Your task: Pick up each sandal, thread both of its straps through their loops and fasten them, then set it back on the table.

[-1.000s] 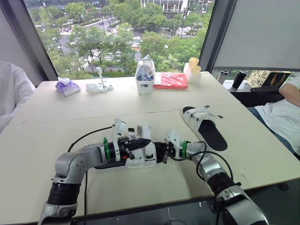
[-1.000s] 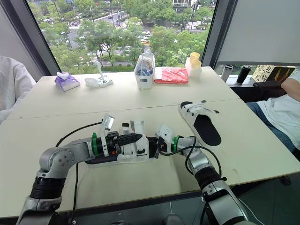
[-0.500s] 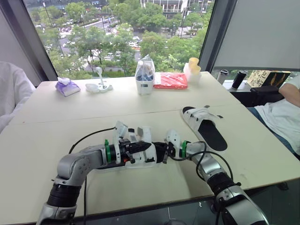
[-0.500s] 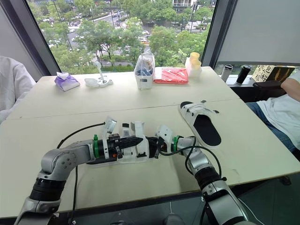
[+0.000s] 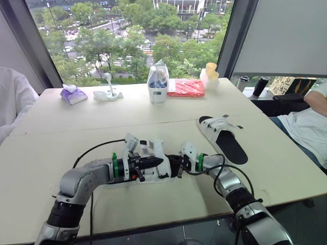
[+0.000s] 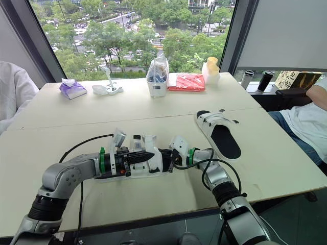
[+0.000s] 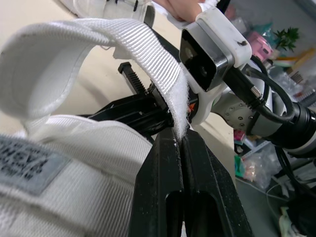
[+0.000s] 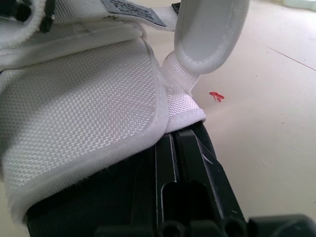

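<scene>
The left pincer (image 5: 152, 161) and right pincer (image 5: 178, 166) meet at the near sandal (image 5: 162, 173) on the table (image 5: 51, 153) — one from each side; the second sandal (image 5: 227, 140) lies well apart.

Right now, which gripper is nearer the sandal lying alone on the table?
Right. The right gripper clamps the near sandal's end facing the lone sandal; the left gripper pinches a strap farther to the robot's left.

One sandal (image 5: 151, 171) lies on the desk (image 5: 46, 153) at lower centre, between my left hand (image 5: 155, 162) and right hand (image 5: 177, 166). The other sandal (image 5: 225, 139) lies right of centre. Behind them I see a tissue pack (image 5: 74, 95) upper left, a bag (image 5: 158, 84) upper centre, and a packet (image 5: 185, 88) just beside it.
</scene>
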Tool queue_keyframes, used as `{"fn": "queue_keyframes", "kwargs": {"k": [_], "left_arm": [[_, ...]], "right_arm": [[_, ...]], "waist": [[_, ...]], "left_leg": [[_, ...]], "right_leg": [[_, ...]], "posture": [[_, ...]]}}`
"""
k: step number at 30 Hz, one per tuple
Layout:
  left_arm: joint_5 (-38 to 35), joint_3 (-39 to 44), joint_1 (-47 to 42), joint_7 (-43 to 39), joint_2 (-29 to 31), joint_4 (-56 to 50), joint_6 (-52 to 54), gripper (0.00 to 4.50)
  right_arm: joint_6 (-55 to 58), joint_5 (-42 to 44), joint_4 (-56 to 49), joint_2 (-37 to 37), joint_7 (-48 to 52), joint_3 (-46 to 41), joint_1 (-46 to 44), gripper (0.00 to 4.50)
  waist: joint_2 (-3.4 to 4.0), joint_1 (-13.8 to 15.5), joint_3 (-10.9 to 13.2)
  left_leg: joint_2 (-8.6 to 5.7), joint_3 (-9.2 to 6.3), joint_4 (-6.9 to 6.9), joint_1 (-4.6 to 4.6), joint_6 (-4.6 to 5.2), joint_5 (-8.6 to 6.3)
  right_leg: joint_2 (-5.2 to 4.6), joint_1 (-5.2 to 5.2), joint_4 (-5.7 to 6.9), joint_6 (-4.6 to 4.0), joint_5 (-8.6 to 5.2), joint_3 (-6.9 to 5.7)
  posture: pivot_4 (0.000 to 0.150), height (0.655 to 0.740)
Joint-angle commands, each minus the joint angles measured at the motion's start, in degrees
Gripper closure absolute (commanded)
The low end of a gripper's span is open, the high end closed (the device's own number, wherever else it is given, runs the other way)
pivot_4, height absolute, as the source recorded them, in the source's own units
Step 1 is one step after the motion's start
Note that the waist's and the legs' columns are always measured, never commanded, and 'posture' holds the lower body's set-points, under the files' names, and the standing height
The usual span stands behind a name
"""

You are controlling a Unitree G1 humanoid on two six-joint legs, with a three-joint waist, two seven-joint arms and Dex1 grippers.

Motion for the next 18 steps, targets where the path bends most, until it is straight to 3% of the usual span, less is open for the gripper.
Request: {"fn": "queue_keyframes", "kwargs": {"k": [1,7,18], "left_arm": [[-1.8,1.4,-2.4,-0.2,-1.0,0.4,0.8,4.47],[-3.0,2.1,-5.2,-2.4,0.9,1.6,3.4,4.47],[-0.6,-2.1,-2.1,-5.7,4.3,-2.8,2.6,4.47]], "right_arm": [[4.7,-5.1,6.7,0.6,-0.4,4.4,5.2,4.50],[5.2,-5.0,5.4,0.4,-0.4,4.5,6.2,4.50],[6.5,-4.5,2.2,0.0,-0.2,4.8,8.3,4.50]], "waist": [[0.00,0.0,0.0],[-0.01,0.0,0.0],[0.00,0.0,0.0]], "left_leg": [[0.00,0.00,0.00,0.00,0.00,0.00],[0.00,0.00,0.01,-0.01,0.00,0.00],[0.00,0.00,-0.07,-0.05,-0.09,-0.06]], "right_leg": [[0.00,0.00,0.00,0.00,0.00,0.00],[0.03,0.00,0.00,0.00,0.00,-0.01],[0.02,-0.08,0.00,-0.08,-0.06,-0.01]], "posture": [[0.150,0.7400],[0.150,0.7400],[0.150,0.7400]]}}
